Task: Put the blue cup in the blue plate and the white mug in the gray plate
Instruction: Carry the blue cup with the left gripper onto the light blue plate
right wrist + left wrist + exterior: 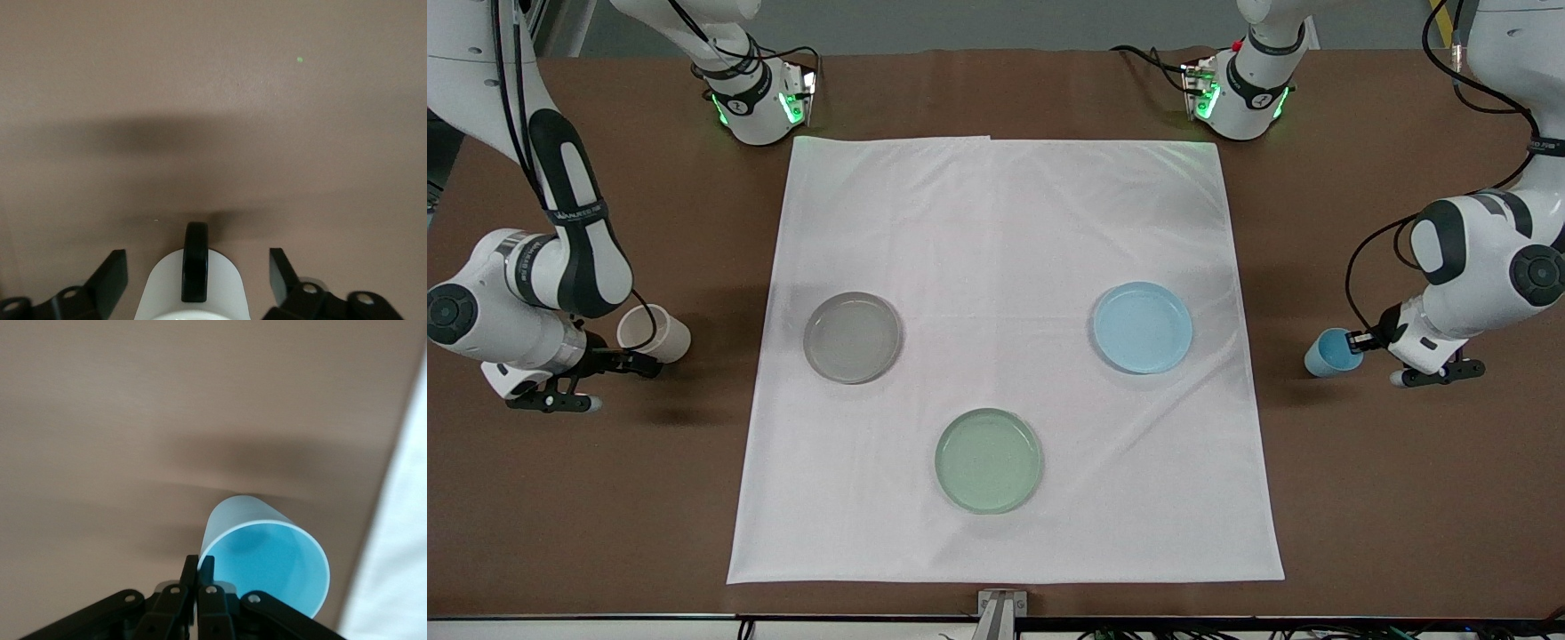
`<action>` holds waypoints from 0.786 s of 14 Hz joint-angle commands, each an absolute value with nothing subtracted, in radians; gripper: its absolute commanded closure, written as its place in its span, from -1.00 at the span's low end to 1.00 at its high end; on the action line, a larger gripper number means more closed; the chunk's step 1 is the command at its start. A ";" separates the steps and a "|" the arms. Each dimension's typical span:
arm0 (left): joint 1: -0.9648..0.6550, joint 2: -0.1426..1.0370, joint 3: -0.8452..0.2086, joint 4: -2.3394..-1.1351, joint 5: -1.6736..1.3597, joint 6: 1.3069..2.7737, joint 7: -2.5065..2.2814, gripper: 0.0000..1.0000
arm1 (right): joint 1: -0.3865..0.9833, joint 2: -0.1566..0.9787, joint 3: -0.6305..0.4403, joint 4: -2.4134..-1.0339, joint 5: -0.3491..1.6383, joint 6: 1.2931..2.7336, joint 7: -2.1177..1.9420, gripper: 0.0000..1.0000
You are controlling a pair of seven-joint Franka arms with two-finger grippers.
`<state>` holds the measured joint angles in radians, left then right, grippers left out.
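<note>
Light-blue tumbler first - the blue cup [1332, 353] sits in the left gripper [1360, 340], over the bare brown table [1405, 498] just off the white cloth [1005, 222]. In the left wrist view the two fingers [189, 572] are pinched together on the cup's rim wall, one inside and one outside. I can't tell if the base has cleared the table.

It's a thin-wall rim pinch, so the cup will likely swing if the arm moves fast. Better to lift straight up, keep the wrist level and carry slowly. The blue plate [1143, 327] lies on the cloth, well apart from this gripper toward the table's middle. Bring the base down flat inside the raised rim, then let go.

The right gripper [639, 356] is at the white mug [654, 333], which is on bare table at the right arm's end. The right wrist view shows both fingers [112, 280] spread wide either side of the mug body, with a gap on each side - not clamped yet. The dark handle [195, 260] points away from the palm, midway between the fingers, so closing should land on the smooth wall and not the loop.

Close squarely before any lift. The gray plate [852, 338] is the target, on the cloth ahead of this gripper, toward the middle.

The pale green plate [989, 460] is nearer the front camera than both targets and isn't part of the task. My guess at the main risk is a cup landing on a plate rim and tipping.
</note>
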<state>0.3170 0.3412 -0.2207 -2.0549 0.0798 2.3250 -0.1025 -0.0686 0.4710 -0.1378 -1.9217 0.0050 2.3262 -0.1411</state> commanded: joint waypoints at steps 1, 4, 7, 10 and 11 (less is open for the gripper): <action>0.316 0.273 -0.349 -2.051 0.086 2.209 -0.272 1.00 | -0.083 0.463 -0.127 -1.942 0.026 2.342 -0.161 -0.50; 0.311 0.288 -0.526 -2.031 0.087 2.166 -0.562 0.99 | -0.083 0.463 -0.127 -1.944 0.026 2.341 -0.161 -0.17; 0.292 0.314 -0.621 -2.039 0.087 2.166 -0.722 0.98 | -0.084 0.472 -0.127 -1.944 0.026 2.341 -0.161 -0.06; 0.213 0.363 -0.630 -2.043 0.087 2.171 -0.788 0.97 | -0.084 0.474 -0.127 -1.944 0.026 2.339 -0.161 0.08; 0.212 0.380 -0.630 -2.043 0.090 2.175 -0.795 0.93 | -0.086 0.474 -0.127 -1.944 0.026 2.339 -0.164 0.15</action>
<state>0.2154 0.3424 -0.6265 -2.0506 0.0797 2.1756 -0.7708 -0.0697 0.4790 -0.1377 -1.9318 0.0088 2.3311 -0.1433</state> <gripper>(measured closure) 0.969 0.511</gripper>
